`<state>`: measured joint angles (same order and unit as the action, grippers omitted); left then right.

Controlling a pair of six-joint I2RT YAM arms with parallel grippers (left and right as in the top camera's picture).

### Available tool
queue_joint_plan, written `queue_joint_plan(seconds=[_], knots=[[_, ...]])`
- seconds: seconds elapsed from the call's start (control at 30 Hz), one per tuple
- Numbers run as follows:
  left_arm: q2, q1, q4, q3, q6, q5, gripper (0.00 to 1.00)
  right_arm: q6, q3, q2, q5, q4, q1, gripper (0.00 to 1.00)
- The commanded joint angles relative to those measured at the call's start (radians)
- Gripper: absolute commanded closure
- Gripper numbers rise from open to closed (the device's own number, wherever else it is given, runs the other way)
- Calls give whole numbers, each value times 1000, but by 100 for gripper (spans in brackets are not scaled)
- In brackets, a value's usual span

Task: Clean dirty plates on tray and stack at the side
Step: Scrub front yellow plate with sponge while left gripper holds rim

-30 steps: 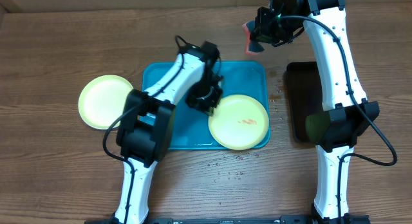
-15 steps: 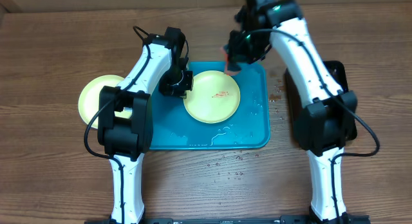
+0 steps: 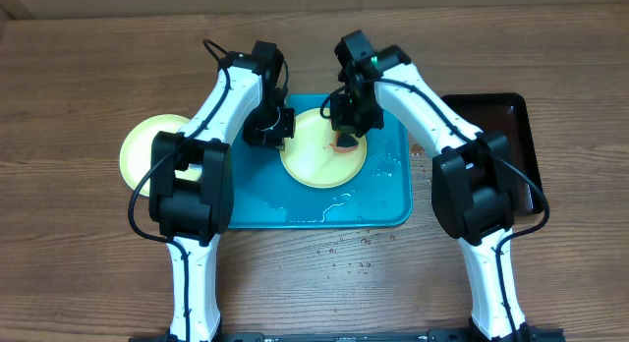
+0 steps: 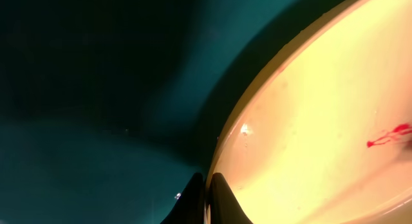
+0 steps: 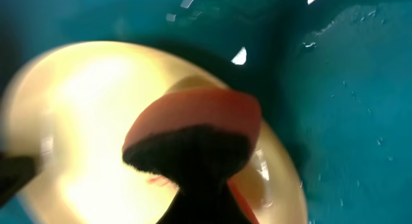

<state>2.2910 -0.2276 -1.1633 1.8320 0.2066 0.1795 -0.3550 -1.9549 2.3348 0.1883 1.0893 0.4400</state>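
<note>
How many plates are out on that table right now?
2. One yellow-green plate lies on the blue tray; another plate sits on the table to the tray's left, partly behind the left arm. Others could be stacked under it.

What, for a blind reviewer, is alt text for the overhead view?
Over a yellow plate on a blue tray, the left gripper pinches the rim while the right gripper holds a red sponge above it. A second plate lies left of the tray, a black tray right.
</note>
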Motion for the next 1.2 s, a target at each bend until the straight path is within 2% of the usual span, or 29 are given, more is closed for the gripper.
queue_joint_plan(seconds=[0.0,0.1,0.27,0.4,0.63,0.83,1.17], knots=[[-12,17,-19,17,-28,-44,95,-17,76,-27,-35,-44,-1,96],[-16,17,-38,31,-34,-34,96,-37,103,-27,-34,-61,-1,96],[-16,17,-36,42,-133,118,96,-39,105,-27,62,-108,4,96],[-16,17,-35,42,-159,182,96,-40,105,-23,140,-146,39,96],[-16,18,-29,42,-159,195,96,-53,105,-15,184,-172,138,96],[-16,20,-23,42,-159,195,96,-61,105,-15,179,-162,160,96],[-16,28,-25,42,-159,172,96,-64,101,-15,74,-55,19,96]])
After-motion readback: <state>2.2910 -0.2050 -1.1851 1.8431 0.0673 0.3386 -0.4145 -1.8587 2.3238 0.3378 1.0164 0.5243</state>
